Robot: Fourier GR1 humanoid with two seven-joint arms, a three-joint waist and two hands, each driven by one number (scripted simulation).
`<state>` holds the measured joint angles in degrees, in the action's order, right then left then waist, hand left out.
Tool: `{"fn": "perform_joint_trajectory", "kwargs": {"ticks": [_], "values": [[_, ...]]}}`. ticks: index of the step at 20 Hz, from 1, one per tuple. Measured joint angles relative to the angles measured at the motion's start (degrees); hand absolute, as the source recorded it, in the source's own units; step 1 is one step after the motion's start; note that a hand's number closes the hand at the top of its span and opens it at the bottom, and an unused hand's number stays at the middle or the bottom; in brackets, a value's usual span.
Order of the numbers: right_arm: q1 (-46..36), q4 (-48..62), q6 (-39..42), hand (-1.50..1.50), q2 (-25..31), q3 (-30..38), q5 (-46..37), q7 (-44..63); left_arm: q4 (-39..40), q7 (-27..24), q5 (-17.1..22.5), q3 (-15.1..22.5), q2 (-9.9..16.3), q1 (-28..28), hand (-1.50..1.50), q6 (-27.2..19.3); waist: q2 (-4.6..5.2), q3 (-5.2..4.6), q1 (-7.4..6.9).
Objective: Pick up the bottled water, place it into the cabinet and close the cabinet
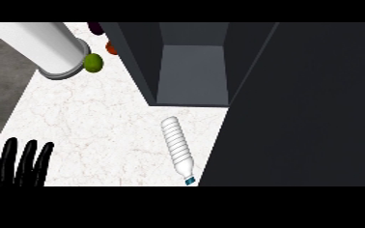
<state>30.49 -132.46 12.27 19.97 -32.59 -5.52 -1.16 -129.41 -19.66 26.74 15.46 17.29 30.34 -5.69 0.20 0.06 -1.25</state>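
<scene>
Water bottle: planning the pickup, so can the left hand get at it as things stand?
Probably yes: the left hand rests open at the lower left, with only bare counter between it and the lying bottle.

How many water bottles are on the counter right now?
1. The bottled water lies on its side on the counter, cap toward the robot, just in front of the open cabinet. Others may be hidden.

The bottled water [178,149] lies on its side on the marble counter [92,121], just in front of the open cabinet [192,72], cap pointing away from it. The left hand [25,162] rests open, fingers up, well left of the bottle. A lime [93,63] sits left of the cabinet.
</scene>
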Motion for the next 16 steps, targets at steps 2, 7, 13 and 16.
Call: {"fn": "perform_joint_trajectory", "kwargs": {"ticks": [2,7,13,16], "values": [[-0.4,-0.7,0.2,1.50,0.2,-0.3,-1.3,1.2,-1.7,-0.7,1.8,-1.6,1.0,2.8,-1.50,1.7,-0.04,-0.01,-0.34],[-3.5,-1.6,0.8,1.50,-1.2,-0.3,-2.8,6.2,-2.8,-1.7,6.1,-5.9,2.9,6.5,-1.50,5.5,0.10,-0.05,-1.17],[-8.5,1.1,-0.3,1.50,-7.9,-1.5,-0.1,11.5,-2.7,-2.7,9.3,-10.6,4.9,9.7,-1.50,9.9,0.28,-0.05,-2.18],[-13.1,3.4,-3.6,1.50,-13.9,-5.7,0.5,15.7,-2.4,-3.9,11.4,-13.1,5.7,12.1,-1.50,13.3,0.29,-0.04,-2.28]]}}
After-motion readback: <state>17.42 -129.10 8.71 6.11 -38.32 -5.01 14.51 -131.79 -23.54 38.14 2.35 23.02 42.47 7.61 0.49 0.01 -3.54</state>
